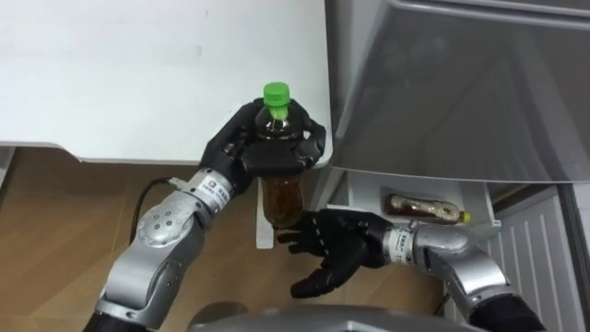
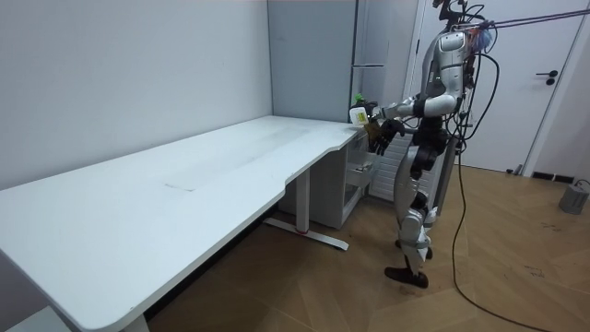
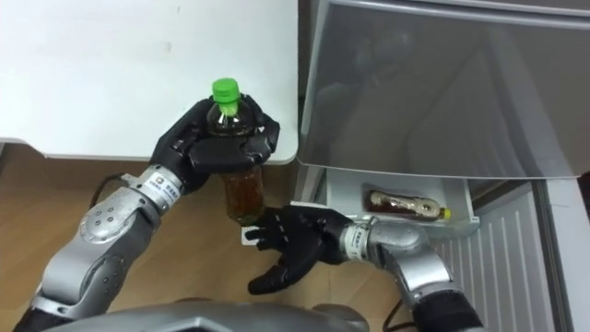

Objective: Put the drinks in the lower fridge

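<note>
A bottle of brown drink with a green cap (image 1: 276,95) is held upright in front of me, near the corner of the white table (image 1: 138,74). My left hand (image 1: 267,148) is curled round its shoulder from the side. My right hand (image 1: 332,244) is open just below the bottle's base, fingers spread, not clearly touching it. Another brown drink bottle (image 1: 422,208) lies on its side in the open lower fridge compartment (image 1: 369,194). In the room view I stand at the table's end by the fridge (image 2: 369,55), holding the bottle (image 2: 358,112).
The grey fridge door (image 1: 461,83) slants above the open compartment. A white ribbed panel (image 1: 539,240) stands at the right. Wooden floor (image 1: 74,203) lies below the table edge.
</note>
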Controlling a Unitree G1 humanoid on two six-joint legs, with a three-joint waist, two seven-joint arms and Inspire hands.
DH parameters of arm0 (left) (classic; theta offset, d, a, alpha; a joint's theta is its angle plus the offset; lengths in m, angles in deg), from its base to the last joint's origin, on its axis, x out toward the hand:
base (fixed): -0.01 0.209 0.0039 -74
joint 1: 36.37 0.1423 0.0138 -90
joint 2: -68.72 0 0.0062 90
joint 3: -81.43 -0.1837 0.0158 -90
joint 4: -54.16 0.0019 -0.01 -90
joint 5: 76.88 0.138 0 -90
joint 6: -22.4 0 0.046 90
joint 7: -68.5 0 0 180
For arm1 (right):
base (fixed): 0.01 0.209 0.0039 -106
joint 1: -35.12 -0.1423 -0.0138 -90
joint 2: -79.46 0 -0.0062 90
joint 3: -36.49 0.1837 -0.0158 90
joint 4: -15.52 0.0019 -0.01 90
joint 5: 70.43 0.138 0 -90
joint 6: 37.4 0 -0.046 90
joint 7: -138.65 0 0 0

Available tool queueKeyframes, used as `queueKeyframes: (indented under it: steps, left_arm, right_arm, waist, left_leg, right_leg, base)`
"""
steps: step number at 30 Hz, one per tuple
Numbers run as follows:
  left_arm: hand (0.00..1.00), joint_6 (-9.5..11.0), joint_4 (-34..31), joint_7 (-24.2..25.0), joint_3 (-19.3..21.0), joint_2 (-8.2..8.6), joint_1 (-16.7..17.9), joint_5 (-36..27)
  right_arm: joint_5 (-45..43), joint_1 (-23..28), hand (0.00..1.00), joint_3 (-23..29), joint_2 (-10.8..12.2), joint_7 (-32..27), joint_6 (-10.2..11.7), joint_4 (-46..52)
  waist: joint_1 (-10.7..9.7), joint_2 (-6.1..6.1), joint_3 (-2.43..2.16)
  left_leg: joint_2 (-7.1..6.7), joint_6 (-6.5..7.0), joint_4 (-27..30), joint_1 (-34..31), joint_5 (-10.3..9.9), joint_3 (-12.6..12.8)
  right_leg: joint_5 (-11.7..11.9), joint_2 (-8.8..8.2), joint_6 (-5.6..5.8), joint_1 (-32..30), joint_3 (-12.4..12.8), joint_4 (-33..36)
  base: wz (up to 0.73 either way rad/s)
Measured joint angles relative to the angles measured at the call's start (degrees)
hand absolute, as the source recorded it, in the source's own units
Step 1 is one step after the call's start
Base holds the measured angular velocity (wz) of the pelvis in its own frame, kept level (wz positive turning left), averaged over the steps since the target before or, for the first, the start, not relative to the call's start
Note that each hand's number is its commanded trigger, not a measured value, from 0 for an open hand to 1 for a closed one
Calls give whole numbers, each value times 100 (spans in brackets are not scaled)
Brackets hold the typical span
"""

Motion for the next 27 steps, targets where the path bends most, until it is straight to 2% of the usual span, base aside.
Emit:
queueKeyframes:
  steps: [4, 8, 11, 16, 24, 27]
  left_arm:
    - [100, 21, 20, 87, -172, -20, 1, 160]
    - [100, 27, 21, 129, -346, -52, 1, 219]
    - [100, 30, 21, 256, -373, -72, -2, 187]
    - [100, 77, 131, 396, -372, -191, -57, -56]
    - [100, 84, 466, 621, -368, -234, -220, -253]
    - [100, 84, 577, 740, -368, -234, -269, -253]
  right_arm:
    - [241, 2, 0, -168, -44, 26, -59, -99]
    - [498, 72, 0, -363, -201, 25, -82, -99]
    - [750, 173, 0, -422, -223, 17, -124, -91]
    - [1107, 181, 0, -669, -270, -125, -194, -93]
    - [1327, 178, 0, -859, -327, -280, -328, -92]
    - [1328, 177, 0, -880, -329, -291, -411, -92]
  waist:
    - [-2, 35, 4]
    - [-3, 147, -38]
    - [-7, 202, -57]
    - [-5, 197, -50]
    - [28, 228, -23]
    - [24, 244, -28]
  left_leg:
    - [-1, 0, 2, -7, 0, 3]
    - [-7, 1, 8, -57, 0, 4]
    - [-6, 0, 6, -50, 2, -6]
    - [-6, 1, 16, -10, 2, 21]
    - [24, 0, -15, -58, 2, 100]
    - [25, 1, 13, -84, 2, 98]
  right_leg:
    - [1, -3, -1, -5, 10, 1]
    - [1, -11, -1, -34, -11, -1]
    - [1, -8, 0, -25, -22, 0]
    - [1, -15, 0, -8, -15, 2]
    - [0, -11, 0, -120, -1, 95]
    - [0, -11, 0, -194, -3, 112]
  base:
    - [0]
    - [0]
    - [0]
    - [-1]
    - [-5]
    - [0]
